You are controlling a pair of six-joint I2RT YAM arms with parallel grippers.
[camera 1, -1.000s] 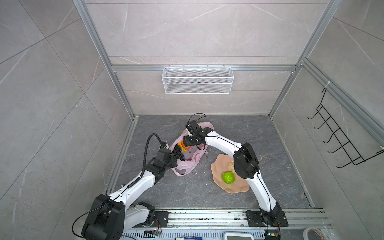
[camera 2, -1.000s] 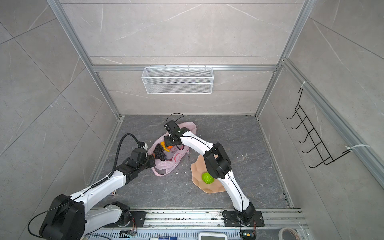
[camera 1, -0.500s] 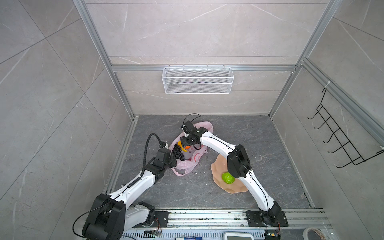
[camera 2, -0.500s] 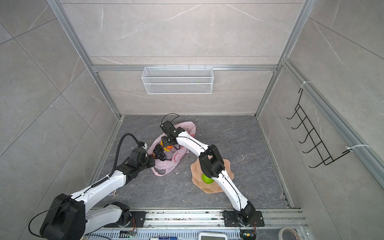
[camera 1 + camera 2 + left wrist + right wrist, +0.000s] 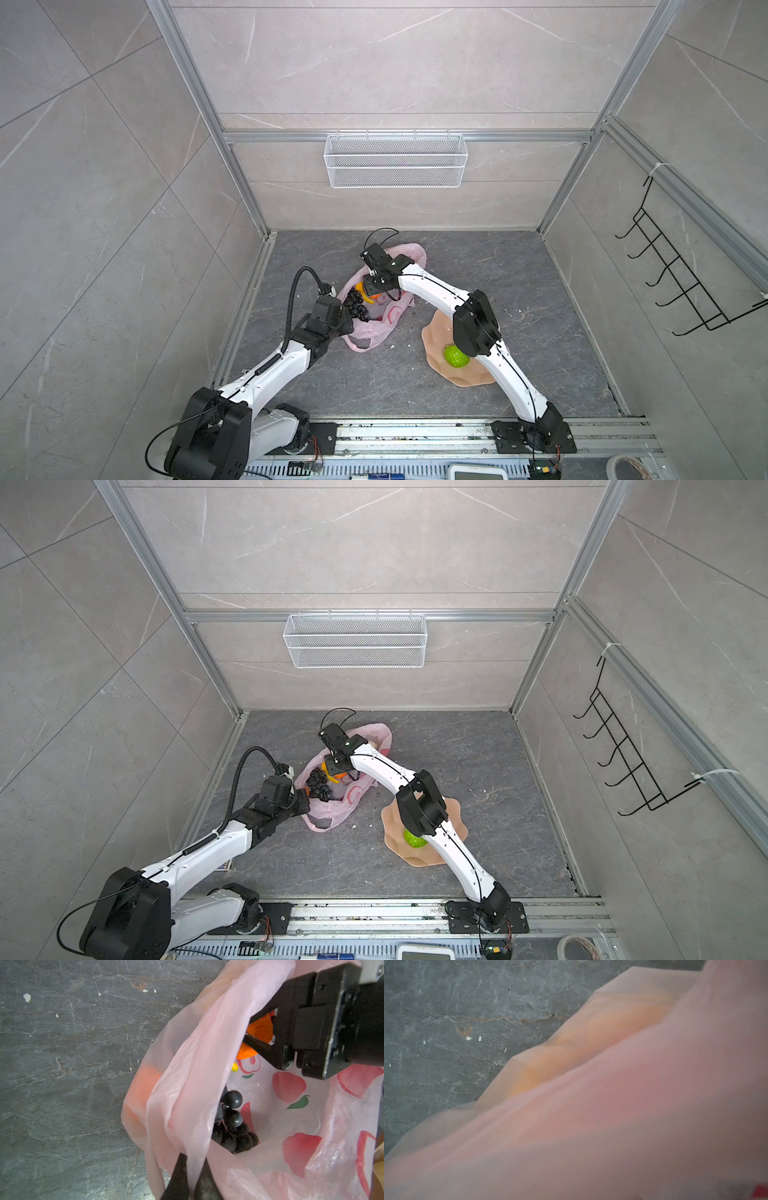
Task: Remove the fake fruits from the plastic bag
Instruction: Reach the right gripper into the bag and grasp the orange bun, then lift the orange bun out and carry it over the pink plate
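On counter (image 5: 540,291): plastic bag (image 5: 374,332), with plate (image 5: 434,336) near on its right. In plastic bag: grape bunch (image 5: 358,308) left of orange (image 5: 260,1028). On plate: lumpy ball (image 5: 456,356).

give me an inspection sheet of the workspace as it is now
surface: dark grey stone-look floor
job's things: plastic bag lying open, grape bunch and orange inside; green lumpy ball on peach plate
clutter: white flecks on floor
grippers: left gripper shut on bag rim; right gripper inside bag, jaws either side of orange, grip unclear
cables: black hose arched over left arm
surroundings: wire basket on back wall, hook rack on side wall
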